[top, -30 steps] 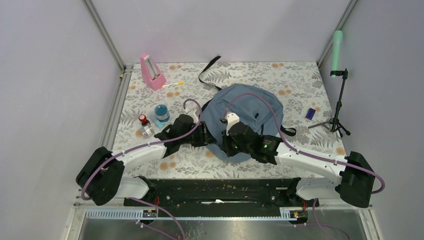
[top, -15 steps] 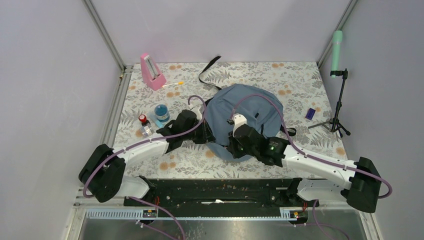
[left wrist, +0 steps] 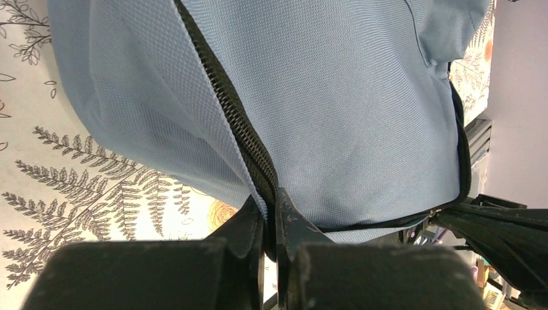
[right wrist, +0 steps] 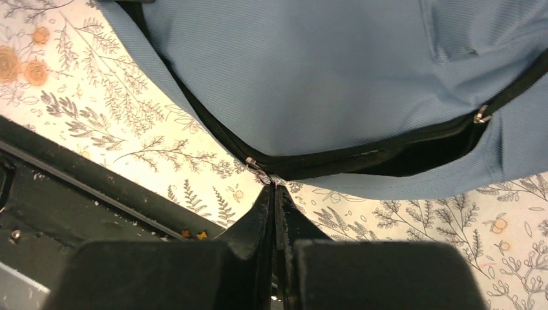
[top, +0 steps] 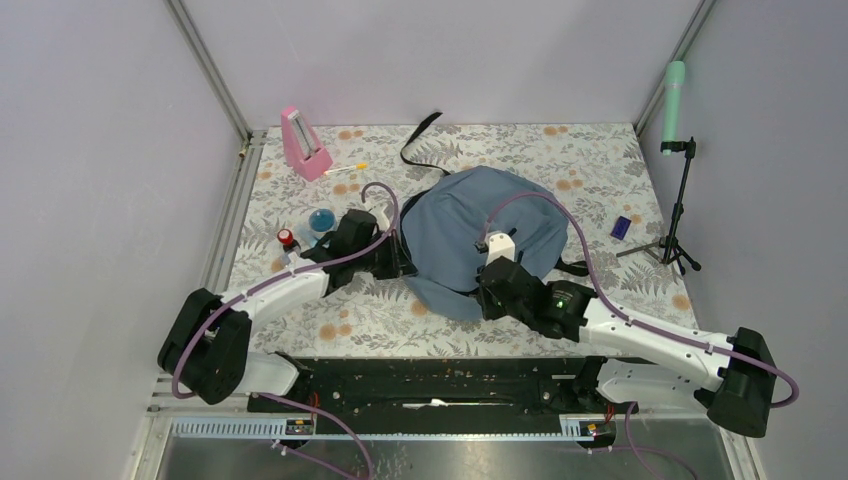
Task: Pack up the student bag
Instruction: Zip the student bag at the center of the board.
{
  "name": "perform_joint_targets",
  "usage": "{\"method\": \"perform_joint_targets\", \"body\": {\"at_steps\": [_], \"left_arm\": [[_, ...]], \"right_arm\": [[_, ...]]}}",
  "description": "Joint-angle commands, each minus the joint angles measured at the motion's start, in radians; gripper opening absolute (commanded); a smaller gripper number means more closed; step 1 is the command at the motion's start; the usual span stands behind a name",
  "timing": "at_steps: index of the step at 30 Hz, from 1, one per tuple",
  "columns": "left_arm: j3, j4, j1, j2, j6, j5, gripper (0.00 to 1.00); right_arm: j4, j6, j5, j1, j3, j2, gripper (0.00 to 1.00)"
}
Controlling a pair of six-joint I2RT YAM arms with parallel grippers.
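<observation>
Step in hand, by my read: opening the main zip so the student bag (top: 480, 230) can take stuff. To do it well, keep the L side as the anchor and pull w/ the R along the line of the zip track (left wrist: 226, 110), not up or away from it. Otherwise the cloth bunches and the slider jams. Go slow round the curve and watch the bag doesn't slide over the desk (top: 600, 160).

Left pincer (left wrist: 270, 213) is closed tight on the zip track and the fabric edge at the bag's left side, cloth stretched up from its tips. Right pincer (right wrist: 273, 190) is closed too, and its tips look to be nipping the zip pull (right wrist: 255, 164) at the bag's near edge. The opening gapes dark from there to a 2nd slider (right wrist: 481, 117).

Bag lies flat mid-desk, just beyond both pincers, between them.
</observation>
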Motion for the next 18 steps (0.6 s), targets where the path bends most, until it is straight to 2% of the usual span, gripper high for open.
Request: {"method": "perform_joint_targets", "body": {"at_steps": [1, 6, 18], "left_arm": [[0.035, 0.006, 0.06, -0.034, 0.064, -0.031, 0.0], [0.008, -0.009, 0.099, -0.06, 0.079, -0.031, 0.0], [-0.035, -0.03, 0.137, -0.113, 0.099, -0.037, 0.0]], "right_arm": [[-0.152, 0.021, 0.152, 0.004, 0.039, 0.005, 0.0], [-0.236, 0.011, 0.176, -0.041, 0.088, 0.034, 0.0], [-0.238, -0.046, 0.044, -0.328, 0.047, -0.011, 0.0]]}}
